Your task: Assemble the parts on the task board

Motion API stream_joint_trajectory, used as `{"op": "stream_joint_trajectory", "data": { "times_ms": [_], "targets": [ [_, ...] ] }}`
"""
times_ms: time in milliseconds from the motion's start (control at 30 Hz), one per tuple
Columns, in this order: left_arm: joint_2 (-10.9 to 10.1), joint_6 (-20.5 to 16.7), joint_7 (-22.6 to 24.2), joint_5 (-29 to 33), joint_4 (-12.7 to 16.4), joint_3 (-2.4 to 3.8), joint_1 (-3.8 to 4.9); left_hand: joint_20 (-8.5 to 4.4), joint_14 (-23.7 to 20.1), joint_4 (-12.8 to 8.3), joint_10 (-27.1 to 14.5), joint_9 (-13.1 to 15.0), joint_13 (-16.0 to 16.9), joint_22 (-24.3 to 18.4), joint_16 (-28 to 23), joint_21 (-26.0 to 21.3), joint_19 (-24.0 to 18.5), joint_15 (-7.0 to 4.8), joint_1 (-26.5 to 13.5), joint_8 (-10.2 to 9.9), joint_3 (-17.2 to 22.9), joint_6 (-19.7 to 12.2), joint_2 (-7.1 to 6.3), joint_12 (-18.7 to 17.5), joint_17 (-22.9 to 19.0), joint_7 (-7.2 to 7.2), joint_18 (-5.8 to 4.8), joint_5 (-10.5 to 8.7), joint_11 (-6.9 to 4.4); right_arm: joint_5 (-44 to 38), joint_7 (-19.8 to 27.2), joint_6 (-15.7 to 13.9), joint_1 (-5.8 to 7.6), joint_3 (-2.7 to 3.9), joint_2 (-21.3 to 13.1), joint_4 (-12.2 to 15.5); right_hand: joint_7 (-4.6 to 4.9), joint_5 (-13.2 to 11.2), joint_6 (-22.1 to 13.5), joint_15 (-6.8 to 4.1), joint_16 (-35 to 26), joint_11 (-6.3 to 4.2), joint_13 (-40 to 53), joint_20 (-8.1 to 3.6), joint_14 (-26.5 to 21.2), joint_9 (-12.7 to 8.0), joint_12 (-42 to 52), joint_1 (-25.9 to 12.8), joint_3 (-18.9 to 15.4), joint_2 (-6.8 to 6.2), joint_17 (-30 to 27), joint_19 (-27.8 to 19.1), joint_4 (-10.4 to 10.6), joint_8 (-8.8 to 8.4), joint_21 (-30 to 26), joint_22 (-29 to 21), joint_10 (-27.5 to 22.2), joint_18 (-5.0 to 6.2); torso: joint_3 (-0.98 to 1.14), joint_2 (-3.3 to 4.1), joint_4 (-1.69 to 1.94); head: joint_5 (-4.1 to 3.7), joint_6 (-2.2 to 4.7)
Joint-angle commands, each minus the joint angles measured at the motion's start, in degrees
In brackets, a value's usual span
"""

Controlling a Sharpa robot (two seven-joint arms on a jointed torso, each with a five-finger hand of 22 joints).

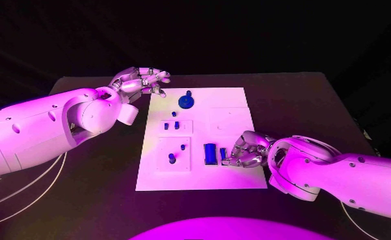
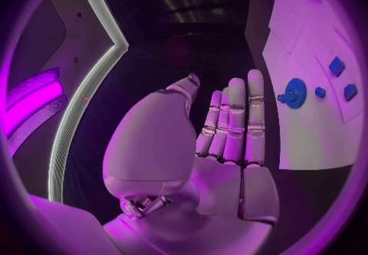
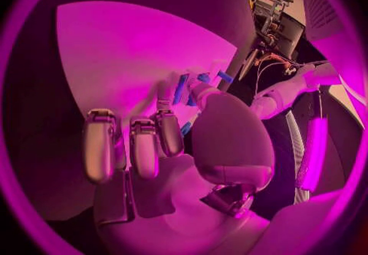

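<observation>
Over the white board (image 1: 220, 178), the right hand (image 1: 247, 151) is closed above a small blue piece (image 1: 223, 154); the left hand (image 1: 140, 82) is hovering beside the board's far corner, fingers straight and empty.

The task board (image 1: 232, 178) lies in the middle of the desk (image 1: 302, 99). The left hand (image 1: 143, 82) is beside its far left corner, the right hand (image 1: 248, 151) over its right edge.
</observation>
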Motion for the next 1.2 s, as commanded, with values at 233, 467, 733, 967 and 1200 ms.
{"op": "stream_joint_trajectory", "data": {
  "times_ms": [233, 467, 733, 967, 1200],
  "targets": [
    [0.1, 1.0, 0.2, -0.1, 0.1, 0.04, 0.04, 0.0, -0.3, 0.2, -0.3, -0.1, -0.1, -0.1, 0.1, -0.4, 0.4, 0.26, 0.6, 0.3, -0.2, -0.3, 0.16, 0.2, 0.0, 0.42, 0.79, 0.08, 0.08, -1.1, 0.6, 0.2, -0.32, -0.02, 1.5, -2.2, -0.06, -0.3, 0.3, -0.33, 0.3, -0.49, 9.3, -0.19, 6.0, -0.1, 0.4, 0.5, -0.1, 0.27, 15.1, 3.6, 0.1, -0.37, 0.2, 12.9, 2.5, -0.96, -0.03, -0.01, -0.03, 0.15, 0.0],
    [0.1, 1.0, 0.2, -0.1, 0.1, 0.04, 0.04, 0.0, -0.3, 0.3, -0.3, -0.1, -0.1, -0.1, 0.1, -0.4, 0.4, 0.27, 0.6, 0.3, -0.3, -0.3, 0.22, 0.2, 0.0, 0.43, 0.79, 0.07, 0.08, -1.3, 1.0, -0.2, -0.37, -0.01, 1.6, -2.4, -0.08, -0.3, 0.3, -0.35, 0.3, -0.51, 9.2, -0.2, 6.0, -0.1, 0.3, 0.9, -0.1, 0.34, 15.1, 3.5, 0.0, -0.39, 0.1, 12.9, 2.5, -0.94, -0.06, -0.07, -0.05, 0.07, 0.1],
    [0.1, 0.8, 1.0, 0.1, 0.1, -0.13, 0.01, 0.01, -0.3, 0.3, -0.3, -0.1, -0.1, -0.1, 0.1, -0.4, 0.4, 0.27, 0.6, 0.3, -0.3, -0.3, 0.22, 0.2, 0.0, 0.43, 0.78, 0.06, 0.09, 1.5, 8.0, -5.3, 0.4, 0.31, -0.3, -1.4, 0.46, 0.3, -1.0, -0.08, 0.3, -0.1, 8.7, -0.06, 6.0, -0.4, -0.9, 1.3, -1.1, -0.27, 15.0, 2.9, 0.4, -1.18, -2.2, 12.3, 2.0, -0.54, -0.14, -0.29, -0.1, 0.1, 0.58],
    [0.7, -1.1, 4.1, 1.0, -0.5, -0.73, -0.34, 0.03, -0.4, 0.6, -0.3, -0.2, -0.1, -0.2, 0.1, -0.5, 0.4, 0.29, 0.5, 0.2, -0.9, -0.4, -0.22, 0.2, 0.0, 0.4, 0.76, -0.01, 0.08, 14.9, 26.4, -12.0, 3.58, 0.71, -0.6, -5.8, 1.78, 1.7, -3.9, 0.9, -1.1, 1.08, 7.4, 0.77, 5.3, -0.9, -4.2, 4.8, -2.3, -0.31, 12.3, 0.4, 0.2, -2.71, -10.4, 10.4, 0.3, 0.82, -0.72, -1.5, -0.2, -0.33, 1.96],
    [2.6, -5.8, 9.3, 3.2, -3.1, -0.88, -1.36, 2.08, -11.0, 1.4, -0.3, -0.7, -1.7, -4.5, -8.2, -8.9, -6.5, 2.23, 3.3, 0.2, -3.3, -1.2, 0.42, -1.5, -4.1, 0.91, 0.4, 0.27, 1.08, 38.2, 44.6, -11.2, 5.95, 1.4, 4.2, -19.9, 4.73, 2.3, -9.8, 3.39, -12.6, 3.81, -6.1, 3.11, -1.2, -1.6, -32.4, 11.5, -1.5, 0.53, -4.2, -12.5, -1.4, -5.51, -45.0, 0.9, -15.1, 5.81, -1.24, -2.85, 0.03, -1.08, 4.96]
  ]
}}
